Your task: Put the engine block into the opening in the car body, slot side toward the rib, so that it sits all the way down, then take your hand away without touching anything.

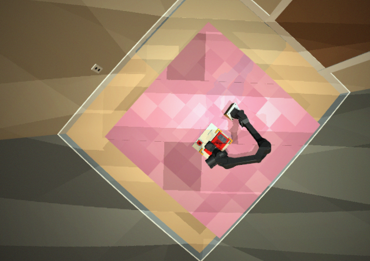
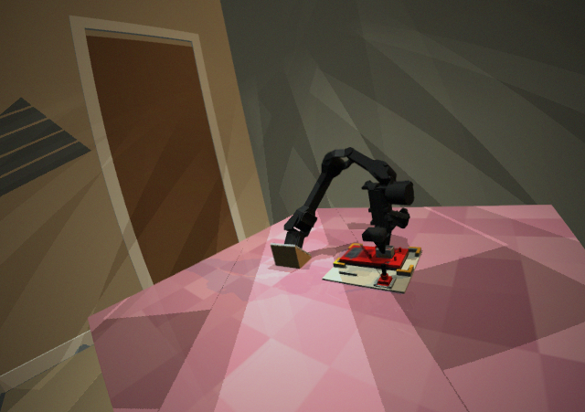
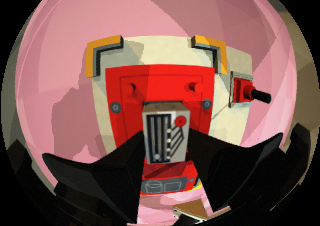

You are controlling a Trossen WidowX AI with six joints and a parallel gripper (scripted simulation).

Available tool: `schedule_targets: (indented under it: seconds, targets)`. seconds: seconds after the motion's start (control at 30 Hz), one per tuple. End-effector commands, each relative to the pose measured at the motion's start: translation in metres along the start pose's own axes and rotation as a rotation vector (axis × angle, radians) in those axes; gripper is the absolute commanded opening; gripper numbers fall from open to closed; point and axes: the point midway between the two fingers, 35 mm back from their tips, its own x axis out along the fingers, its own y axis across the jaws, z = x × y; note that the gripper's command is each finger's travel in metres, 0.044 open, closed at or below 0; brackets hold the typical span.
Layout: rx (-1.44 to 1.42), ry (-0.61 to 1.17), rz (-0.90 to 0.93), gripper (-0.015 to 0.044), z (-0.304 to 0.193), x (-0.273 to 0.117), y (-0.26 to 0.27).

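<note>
The grey engine block (image 2: 385, 252) (image 3: 166, 136), with dark slots and a red round cap on its top, is upright between my fingers over the red car body (image 1: 221, 140) (image 2: 352, 256) (image 3: 160, 76). My gripper (image 2: 383, 248) (image 3: 164, 134) is shut on the block, a finger on either side. A dark edge of the opening shows just behind the block in the wrist view. The rest of the opening and the rib are hidden under the block and fingers. I cannot tell how deep the block sits. In the top view the arm hides the block.
The car body lies on a cream board (image 1: 206, 135) (image 2: 352, 279) (image 3: 142, 46) with yellow corner brackets (image 3: 104, 42) (image 2: 405, 269). A red holder with a black upright pin (image 2: 385, 279) (image 3: 243, 90) stands at the board's side. The arm's wedge-shaped base (image 1: 230, 110) (image 2: 287, 255) stands near the board.
</note>
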Motion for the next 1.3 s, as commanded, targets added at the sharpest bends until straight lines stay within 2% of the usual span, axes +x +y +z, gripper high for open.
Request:
schedule_targets:
  seconds: [0.0, 0.07, 0.43, 0.73, 0.93, 1.27]
  targets:
    - [0.005, -0.002, 0.004, 0.0159, 0.000, 0.001, 0.000]
    - [0.005, -0.002, 0.004, 0.0159, 0.000, 0.002, 0.000]
    - [0.000, 0.000, 0.000, 0.0440, 0.000, 0.001, 0.000]
    - [0.000, 0.000, 0.000, 0.0440, 0.000, 0.001, 0.000]
    - [0.005, -0.002, 0.003, 0.0440, -0.001, -0.014, -0.001]
    - [0.005, -0.002, 0.003, 0.0177, -0.001, -0.014, -0.001]
